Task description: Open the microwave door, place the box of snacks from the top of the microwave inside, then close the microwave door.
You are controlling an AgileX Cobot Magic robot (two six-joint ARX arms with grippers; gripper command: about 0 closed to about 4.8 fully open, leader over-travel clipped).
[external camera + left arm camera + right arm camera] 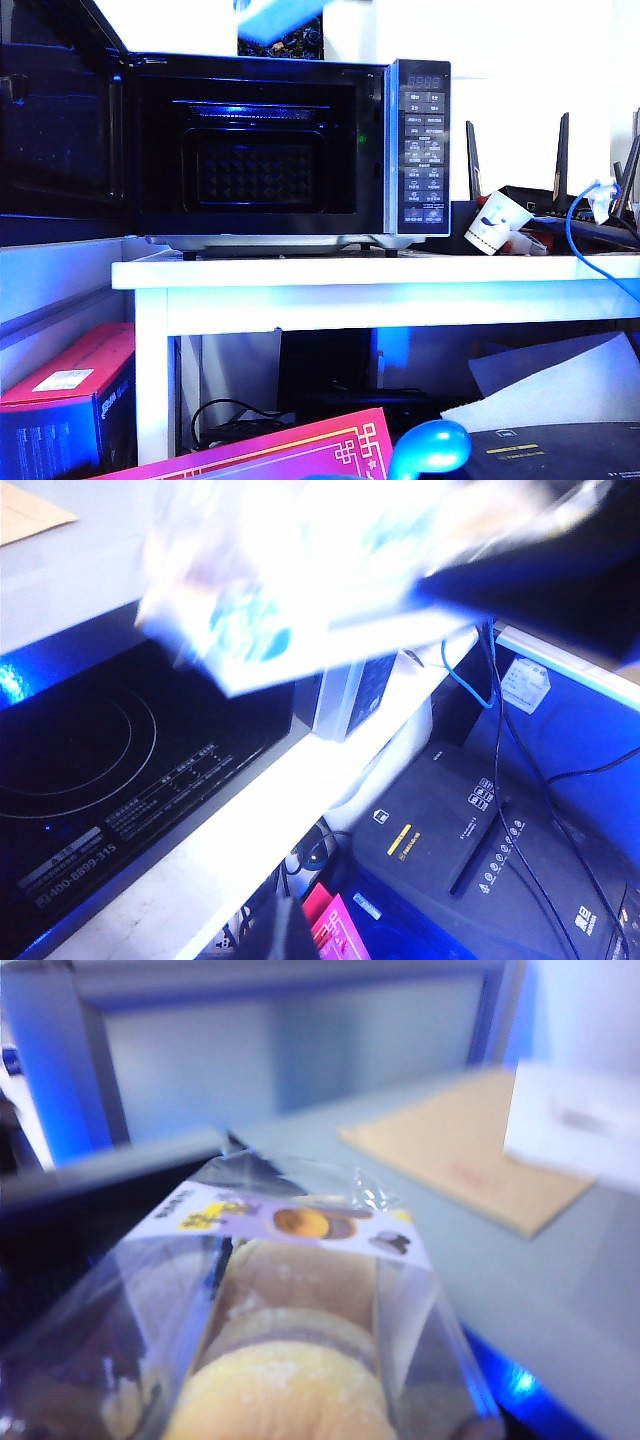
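The black microwave point(420, 150) stands on the white table, its cavity point(260, 150) showing. The microwave door point(60, 120) is swung wide open to the left. The box of snacks point(300, 1340), a clear tub of yellow round cakes with a printed label, fills the right wrist view. My right gripper is shut on it, and its fingers are hidden behind the tub. In the exterior view the box point(280, 15) is a pale blur above the microwave's top. The left wrist view shows the same box point(300, 570) blurred in the air, held by the dark right gripper point(470, 575). My left gripper point(285, 930) shows only as one dark tip, shut and holding nothing.
A dark box point(285, 45) sits on top of the microwave. A paper cup point(495, 222), a router point(560, 200) and a blue cable lie to the right on the table point(400, 270). Under it are a red box point(70, 390) and a pink box point(280, 450). A black ringed panel point(90, 770) lies below my left gripper.
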